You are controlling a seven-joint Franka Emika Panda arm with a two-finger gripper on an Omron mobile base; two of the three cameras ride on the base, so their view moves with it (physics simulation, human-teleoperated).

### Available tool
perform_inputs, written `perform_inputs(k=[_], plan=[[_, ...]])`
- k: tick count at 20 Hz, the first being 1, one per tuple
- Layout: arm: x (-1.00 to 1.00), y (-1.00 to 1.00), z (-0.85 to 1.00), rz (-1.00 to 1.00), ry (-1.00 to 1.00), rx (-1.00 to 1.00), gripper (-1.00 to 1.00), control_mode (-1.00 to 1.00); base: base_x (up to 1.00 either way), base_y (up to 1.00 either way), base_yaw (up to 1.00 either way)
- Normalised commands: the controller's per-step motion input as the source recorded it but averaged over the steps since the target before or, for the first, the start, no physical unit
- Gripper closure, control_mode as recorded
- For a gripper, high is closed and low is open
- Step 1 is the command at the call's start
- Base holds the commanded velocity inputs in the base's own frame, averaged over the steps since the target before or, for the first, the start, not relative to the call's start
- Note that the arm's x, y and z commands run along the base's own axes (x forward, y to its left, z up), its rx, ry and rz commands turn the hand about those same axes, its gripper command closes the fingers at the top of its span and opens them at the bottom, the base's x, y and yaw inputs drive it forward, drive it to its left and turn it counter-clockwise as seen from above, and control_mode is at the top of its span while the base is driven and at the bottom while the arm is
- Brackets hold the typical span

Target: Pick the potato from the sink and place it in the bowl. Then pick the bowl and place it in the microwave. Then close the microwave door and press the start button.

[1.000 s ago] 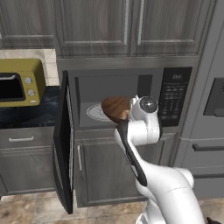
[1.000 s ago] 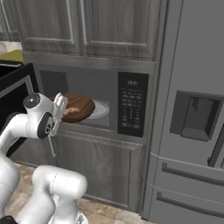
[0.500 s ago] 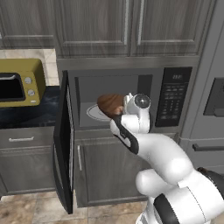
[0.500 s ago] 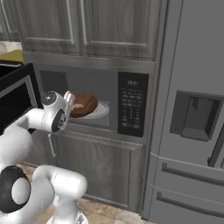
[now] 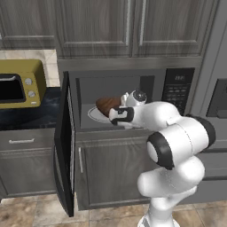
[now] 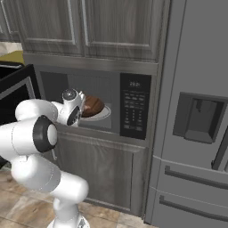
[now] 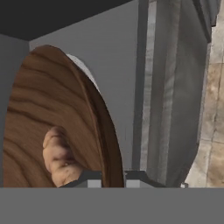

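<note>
The microwave (image 5: 177, 91) stands open, its door (image 5: 64, 146) swung out to the left. My gripper (image 5: 115, 115) reaches into the cavity, shut on the near rim of the brown wooden bowl (image 5: 107, 105). The bowl hangs just over the white turntable plate (image 5: 94, 116). From the right, the bowl (image 6: 92, 106) sits beyond the gripper (image 6: 83, 110), left of the button panel (image 6: 133, 107). In the hand view the two fingertips (image 7: 89, 178) straddle the rim of the bowl (image 7: 39, 109), and the tan potato (image 7: 59, 159) lies inside it. The sink is out of view.
A yellow toaster oven (image 5: 17, 84) sits on the black counter (image 5: 31, 116) to the left of the open door. A grey fridge (image 6: 196, 120) fills the right side. Grey cabinets (image 5: 115, 173) stand below the microwave, more hang above.
The arm has stretched forward and carried the bowl from the front of the opening deeper into the microwave, over the turntable. The grip on the rim is unchanged.
</note>
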Motion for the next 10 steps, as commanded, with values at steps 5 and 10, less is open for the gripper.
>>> perform_inputs(k=[5, 10], plan=[[0.75, 0.0, -0.3, 0.0, 0.07, -0.02, 1.0, -1.0, 0.0, 0.0, 0.0], [0.71, 0.0, -0.35, 0.0, 0.04, -0.01, 1.0, -1.0, 0.0, 0.0, 0.0]])
